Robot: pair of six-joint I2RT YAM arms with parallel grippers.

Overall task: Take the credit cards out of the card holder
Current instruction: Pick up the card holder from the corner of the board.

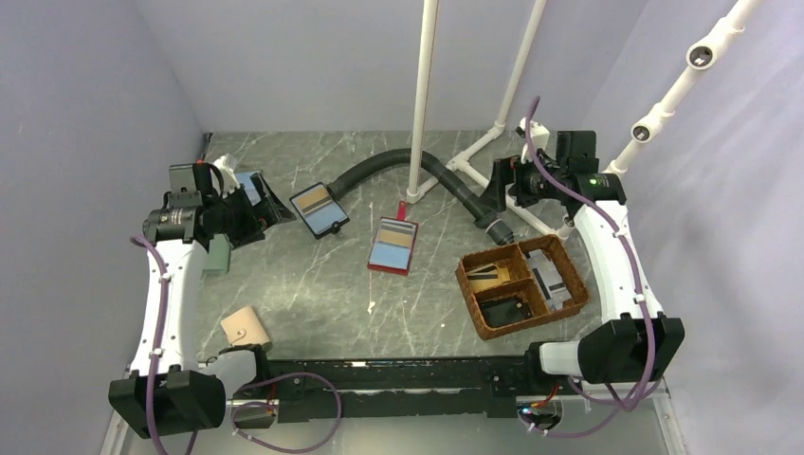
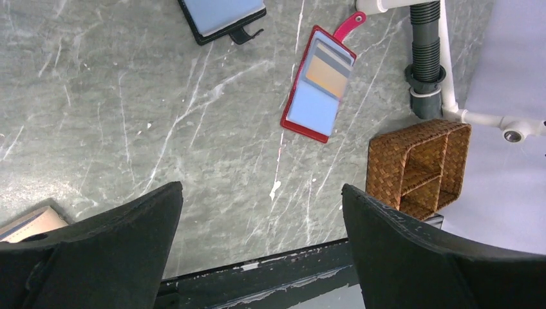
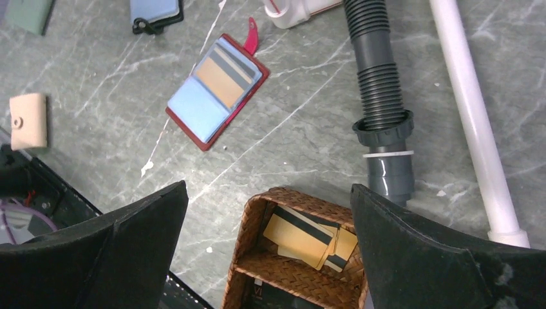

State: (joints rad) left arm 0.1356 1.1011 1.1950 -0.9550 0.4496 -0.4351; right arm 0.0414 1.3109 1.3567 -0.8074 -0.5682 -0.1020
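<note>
Credit cards (image 3: 302,239), tan with dark stripes, lie in one compartment of the wicker basket (image 3: 241,257) on the right of the counter (image 1: 313,303). I read that basket as the drop place, set within easy reach of the right arm.

The card holder (image 1: 217,254) lies flat at the left side of the counter, just beside the left arm and partly covered by it in the top view. Only its teal grey-green outside shows. I cannot tell whether cards remain inside, nor which way its mouth points.

The left tool (image 2: 261,193) has its fingers spread wide with nothing between them. It is raised off the counter and its camera looks toward the middle, so the card holder falls outside that view.

The right tool (image 3: 268,190) is likewise spread and bare, hanging above the far rim of the basket. That looks like a waiting pose, or one for receiving or steadying.

A red-edged holder (image 3: 216,87) lies open mid-counter with cards in its pockets, and a black-edged holder (image 1: 319,210) lies behind it. A tan pouch (image 1: 245,327) sits near the left base. These are look-alikes.

The left arm seems the natural one to grasp, since the holder is nearest it, and thin cards will probably need one tool to pin while the other pulls.
</note>
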